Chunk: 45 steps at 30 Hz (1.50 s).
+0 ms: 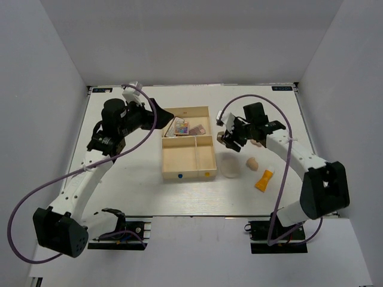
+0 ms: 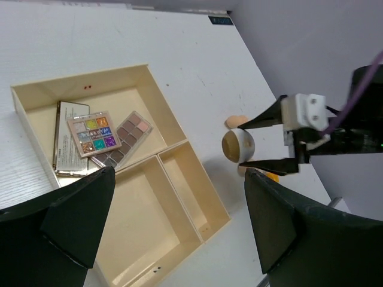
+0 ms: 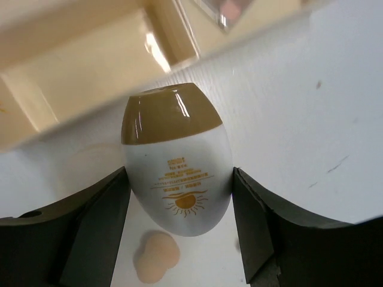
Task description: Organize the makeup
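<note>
Right jaws pinch a white, brown-capped bottle [image 3: 176, 158] beside the tray [image 1: 178, 160]; our left jaws gape wide, and we see nothing between them.

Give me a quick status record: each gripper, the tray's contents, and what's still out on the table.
left gripper: open, empty, near tray
right gripper: closed on white brown-capped bottle
tray, large section: multicoloured palette, brown palette
tray, small sections: both empty
on table: round puff, peach sponge, orange tube
</note>
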Each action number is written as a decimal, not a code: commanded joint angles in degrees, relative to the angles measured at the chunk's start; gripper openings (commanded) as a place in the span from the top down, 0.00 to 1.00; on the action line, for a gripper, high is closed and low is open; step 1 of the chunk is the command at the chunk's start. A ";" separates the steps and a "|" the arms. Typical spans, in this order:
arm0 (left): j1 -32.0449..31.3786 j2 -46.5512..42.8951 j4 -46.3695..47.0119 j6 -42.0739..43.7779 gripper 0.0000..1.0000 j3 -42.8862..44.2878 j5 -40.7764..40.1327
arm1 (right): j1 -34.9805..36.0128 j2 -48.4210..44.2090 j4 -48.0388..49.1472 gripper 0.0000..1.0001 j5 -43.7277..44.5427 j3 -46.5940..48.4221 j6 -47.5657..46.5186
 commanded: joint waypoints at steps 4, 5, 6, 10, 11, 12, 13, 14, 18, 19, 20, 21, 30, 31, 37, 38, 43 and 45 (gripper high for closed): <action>0.78 -7.54 -0.94 1.50 0.02 -1.38 -8.69 | 7.67 -3.41 -4.53 0.93 -9.95 7.93 2.10; 0.78 -8.42 -0.86 1.76 0.02 -1.65 -9.92 | 8.47 -2.97 -4.45 0.93 -10.30 8.55 2.37; 0.78 -10.26 -0.77 1.77 0.02 -2.17 -11.85 | 11.09 -2.18 -4.27 0.93 -10.31 9.51 2.80; 1.31 -14.13 -0.16 2.55 0.02 -3.67 -15.63 | 16.29 1.16 -1.64 0.93 -9.44 12.40 4.30; 1.31 -14.84 0.02 2.64 0.02 -3.93 -16.26 | 17.08 3.43 -1.81 0.93 -9.17 13.46 4.30; 1.31 -15.72 0.11 2.64 0.02 -4.37 -16.96 | 19.09 4.67 -2.24 0.93 -8.55 14.60 4.22; 1.31 -16.07 0.20 2.82 0.02 -4.72 -17.84 | 20.07 5.90 -2.86 0.93 -7.50 16.97 4.21; 1.31 -16.34 0.29 2.91 0.02 -4.90 -18.19 | 21.04 8.44 -3.30 0.93 -6.97 18.12 4.21; 1.83 -17.04 0.37 3.17 0.02 -5.34 -19.07 | 24.64 12.32 -3.30 0.91 -4.95 20.42 4.30; 1.83 -16.96 0.46 3.17 0.02 -5.34 -18.90 | 25.26 13.55 -2.78 0.90 -4.16 20.59 4.39; 1.83 -16.87 0.46 3.26 0.02 -5.34 -18.81 | 25.53 13.99 -2.43 0.88 -3.46 20.68 4.83; 1.83 -16.69 0.55 3.17 0.02 -5.34 -18.46 | 25.96 14.61 -2.25 0.83 -2.84 20.85 5.00; 1.83 -15.20 1.25 3.17 0.02 -5.60 -15.74 | 26.76 19.63 -0.49 0.30 1.29 22.53 7.38; 1.83 -15.02 1.43 3.17 0.02 -5.60 -15.56 | 26.67 19.36 -0.40 0.28 1.38 22.70 7.64; 1.83 -14.14 1.69 3.00 0.02 -5.69 -14.15 | 26.14 14.62 1.09 0.24 3.58 21.04 8.26; 1.83 -14.14 1.52 3.00 0.02 -5.78 -14.07 | 26.14 13.92 1.44 0.23 3.93 19.81 8.34; 1.83 -13.88 1.69 3.00 0.02 -5.87 -13.71 | 25.88 10.05 3.11 0.18 4.46 17.43 8.61; 1.83 -13.79 1.78 3.17 0.02 -5.95 -13.71 | 25.70 9.26 3.03 0.18 5.51 16.82 8.61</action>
